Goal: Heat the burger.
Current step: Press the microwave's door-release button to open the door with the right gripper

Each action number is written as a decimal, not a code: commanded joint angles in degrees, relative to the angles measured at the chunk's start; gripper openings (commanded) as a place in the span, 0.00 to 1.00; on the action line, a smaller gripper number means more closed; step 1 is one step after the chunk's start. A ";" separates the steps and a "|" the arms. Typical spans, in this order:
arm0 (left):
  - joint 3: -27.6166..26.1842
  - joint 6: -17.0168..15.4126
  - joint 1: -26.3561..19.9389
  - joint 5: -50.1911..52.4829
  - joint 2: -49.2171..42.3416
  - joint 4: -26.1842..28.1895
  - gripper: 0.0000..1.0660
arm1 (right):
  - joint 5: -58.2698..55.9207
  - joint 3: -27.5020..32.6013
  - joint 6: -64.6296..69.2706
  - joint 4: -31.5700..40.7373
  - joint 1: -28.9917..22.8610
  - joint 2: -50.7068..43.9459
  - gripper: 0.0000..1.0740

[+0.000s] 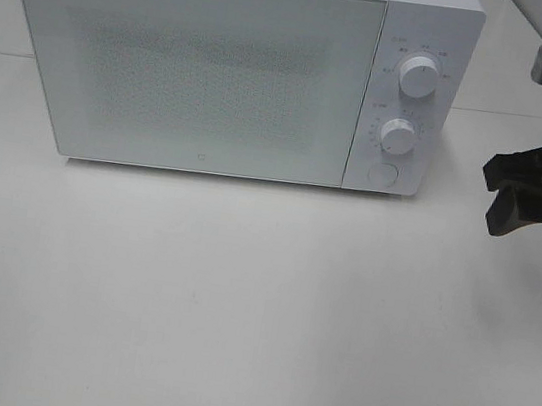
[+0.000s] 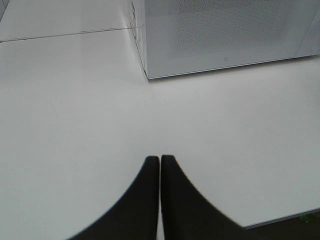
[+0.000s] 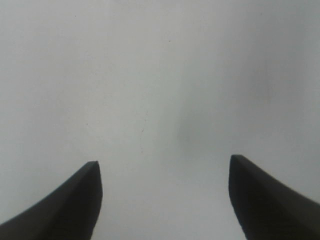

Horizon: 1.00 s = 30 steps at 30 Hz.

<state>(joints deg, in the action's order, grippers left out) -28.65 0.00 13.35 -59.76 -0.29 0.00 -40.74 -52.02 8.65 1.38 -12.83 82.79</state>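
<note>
Burger: not visible in any view. Could be inside the microwave [image 1: 189, 70], but the frosted door [image 1: 227, 15] hides the interior, so can't tell.
Microwave: white, on the worktop [image 1: 254, 322], door fully shut.
Controls: on the panel right of the door are the upper knob [image 1: 417, 77], the lower knob [image 1: 399, 136] and a round button [image 1: 385, 175] under them.
R gripper: the right gripper [image 3: 162, 167] has its jaws wide apart w/ nothing between. It's above bare worktop, off to the right of the ctrl panel and apart from it.
L gripper: the left gripper [image 2: 160, 160] has its fingers pressed together and holds nothing. It's well above the worktop, facing the microwave's front corner.
Step (est.): at the oven stage. Either the door needs opening to load, or the burger is already in and the timer needs setting. Frames don't settle which.
Next move (est.): R arm looks best placed. It'd have to come in toward the panel, line up w/ a knob or the button, then narrow its jaws before turning or pressing.
Writing: tiny marks ring both knobs, too small to read.
Logo: small mark low on the door [image 1: 203, 164], not legible. No brand readable.
</note>
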 commanded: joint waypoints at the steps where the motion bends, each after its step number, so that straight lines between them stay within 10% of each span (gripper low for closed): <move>1: 0.11 0.40 0.00 0.63 -0.29 0.57 0.00 | -2.29 0.52 0.63 0.29 0.40 -3.72 0.61; 30: 0.11 0.40 0.00 0.63 -0.29 0.57 0.00 | -12.61 21.72 -0.11 -0.40 0.23 -48.59 0.61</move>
<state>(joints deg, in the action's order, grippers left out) -28.65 0.00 13.35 -59.76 -0.29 0.00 -52.83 -30.60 8.88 1.20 -12.83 34.72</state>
